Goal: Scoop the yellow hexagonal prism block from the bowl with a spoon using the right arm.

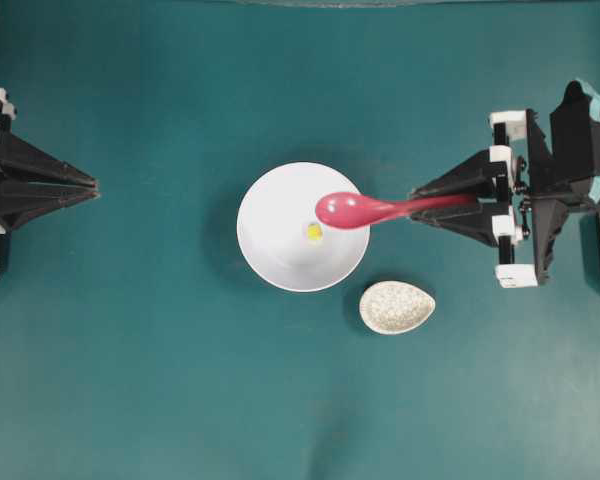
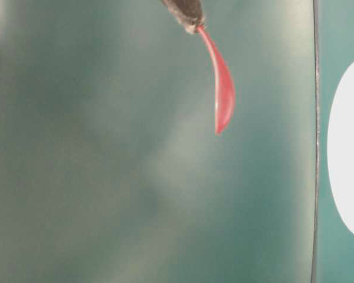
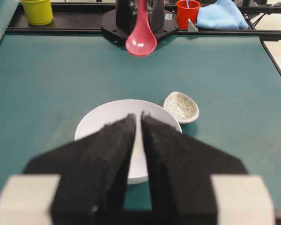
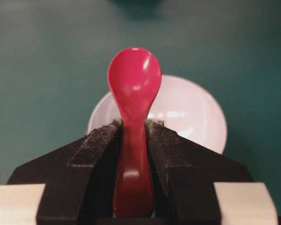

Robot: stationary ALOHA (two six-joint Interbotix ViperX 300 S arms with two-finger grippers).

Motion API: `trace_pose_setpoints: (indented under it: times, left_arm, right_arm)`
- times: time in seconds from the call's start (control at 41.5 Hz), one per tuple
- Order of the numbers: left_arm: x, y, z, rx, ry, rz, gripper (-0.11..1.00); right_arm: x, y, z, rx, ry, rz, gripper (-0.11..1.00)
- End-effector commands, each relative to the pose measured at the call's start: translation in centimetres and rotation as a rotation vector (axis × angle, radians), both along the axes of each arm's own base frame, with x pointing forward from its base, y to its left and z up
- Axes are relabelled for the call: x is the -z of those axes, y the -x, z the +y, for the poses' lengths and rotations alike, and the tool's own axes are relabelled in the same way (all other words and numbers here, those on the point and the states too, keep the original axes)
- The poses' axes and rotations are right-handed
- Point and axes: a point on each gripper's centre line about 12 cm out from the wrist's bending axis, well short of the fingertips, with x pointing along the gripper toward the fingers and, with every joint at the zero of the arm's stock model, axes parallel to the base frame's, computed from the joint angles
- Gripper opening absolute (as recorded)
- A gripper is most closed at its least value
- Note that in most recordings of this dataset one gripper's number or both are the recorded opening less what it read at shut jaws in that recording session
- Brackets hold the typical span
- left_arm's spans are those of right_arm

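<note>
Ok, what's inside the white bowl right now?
Only the yellow hexagonal prism block lies inside the bowl, near its middle. The spoon, held by the right tool, covers part of the upper right rim from overhead, so that patch is hidden.

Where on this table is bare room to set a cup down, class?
Bare cloth lies between the left gripper and the bowl, and below the spoon rest. It is crowded where the right gripper holds the spoon.
</note>
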Motion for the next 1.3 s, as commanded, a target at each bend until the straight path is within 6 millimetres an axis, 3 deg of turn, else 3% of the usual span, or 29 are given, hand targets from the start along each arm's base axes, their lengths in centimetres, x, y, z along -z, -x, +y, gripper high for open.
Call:
trace_pose_setpoints:
  times: [0.0,0.265,0.579,0.917,1.278]
  left_arm:
    - [-0.8,-0.2,0.0,0.001,-0.005,-0.018,0.14]
    - [-0.7,-0.3,0.0,0.0,0.0,-0.003,0.14]
    - [-0.7,-0.2,0.0,0.0,-0.005,-0.003,0.14]
    - [-0.6,-0.3,0.1,-0.004,-0.005,-0.003,0.14]
    - [-0.1,-0.7,1.2,-0.063,0.001,0.017,0.14]
  right_arm:
    - [-1.6,-0.5,-0.4,0.013,0.009,-0.045,0.26]
    - [-2.5,-0.8,-0.9,0.013,0.002,-0.02,0.26]
    - [-2.2,-1.0,-0.8,-0.004,-0.008,0.035,0.26]
    - [0.2,-2.8,-0.5,-0.038,-0.032,0.194,0.26]
    - [3.0,-6.3,-2.2,-0.046,-0.087,0.454,0.26]
